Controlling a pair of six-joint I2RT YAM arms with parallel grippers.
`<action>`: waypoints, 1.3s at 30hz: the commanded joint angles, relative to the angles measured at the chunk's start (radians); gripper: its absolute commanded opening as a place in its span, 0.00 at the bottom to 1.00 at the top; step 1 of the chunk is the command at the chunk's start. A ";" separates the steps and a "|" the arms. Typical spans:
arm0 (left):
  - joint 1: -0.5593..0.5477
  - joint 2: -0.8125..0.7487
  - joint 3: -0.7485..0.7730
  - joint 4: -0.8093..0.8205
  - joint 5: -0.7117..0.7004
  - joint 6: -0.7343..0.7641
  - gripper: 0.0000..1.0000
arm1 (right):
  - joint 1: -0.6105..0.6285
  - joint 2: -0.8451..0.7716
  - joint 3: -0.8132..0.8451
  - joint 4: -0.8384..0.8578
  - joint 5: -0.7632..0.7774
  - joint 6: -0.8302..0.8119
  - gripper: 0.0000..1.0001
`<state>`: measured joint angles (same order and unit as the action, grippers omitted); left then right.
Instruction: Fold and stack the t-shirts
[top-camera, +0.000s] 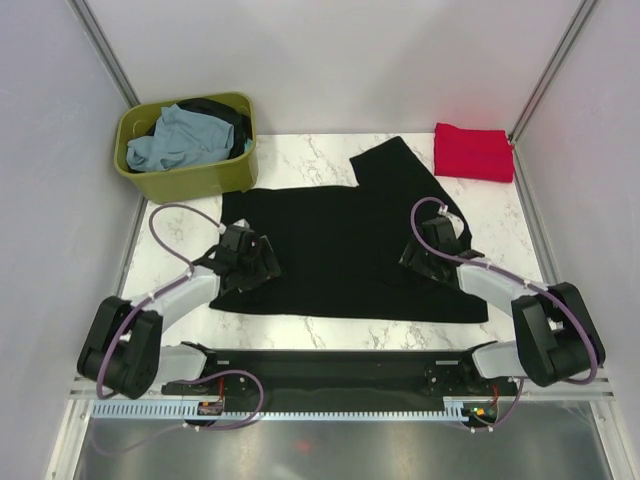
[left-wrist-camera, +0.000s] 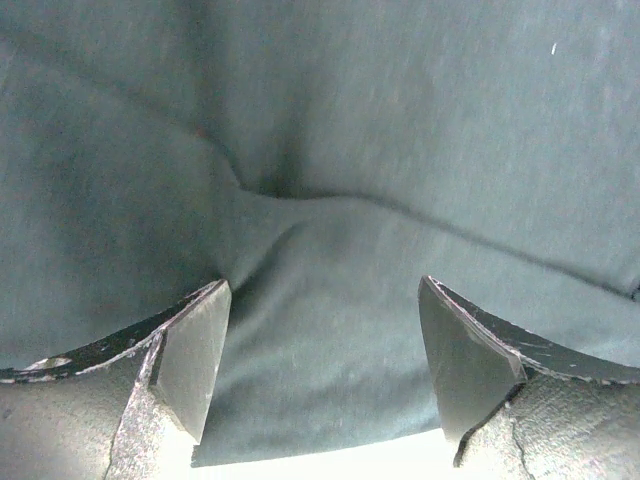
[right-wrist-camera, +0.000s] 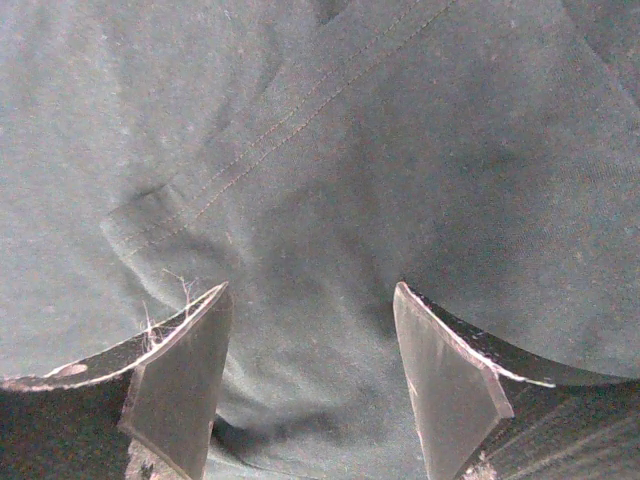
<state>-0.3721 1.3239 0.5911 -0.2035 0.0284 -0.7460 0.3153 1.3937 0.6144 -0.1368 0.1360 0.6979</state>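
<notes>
Left claw (left-wrist-camera: 323, 281) and right claw (right-wrist-camera: 311, 287) both spread apart on black t-shirt (top-camera: 350, 250).

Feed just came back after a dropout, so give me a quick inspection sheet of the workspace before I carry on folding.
Surface: white marble table.
Job's things: black t-shirt spread flat mid-table; red t-shirt folded, far right corner; blue-grey t-shirt and dark t-shirt bundled in olive tub.
Clutter: olive tub, far left corner.
Grippers: left pincer and right pincer open, low over black t-shirt.
Cables: purple cables loop over both arms.
Surroundings: plain walls, metal frame posts.
</notes>
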 joint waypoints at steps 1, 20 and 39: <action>-0.019 -0.096 -0.095 -0.131 0.024 -0.075 0.84 | 0.013 -0.033 -0.116 -0.121 -0.087 0.089 0.74; -0.080 -0.439 0.287 -0.565 -0.025 0.087 0.96 | 0.096 -0.299 0.252 -0.514 0.247 -0.011 0.86; -0.077 -0.623 0.253 -0.560 -0.266 0.306 1.00 | -0.140 1.005 1.696 -0.443 0.132 -0.339 0.92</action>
<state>-0.4500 0.7074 0.8486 -0.7986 -0.2092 -0.4938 0.1955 2.2505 2.0777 -0.5438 0.2947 0.4362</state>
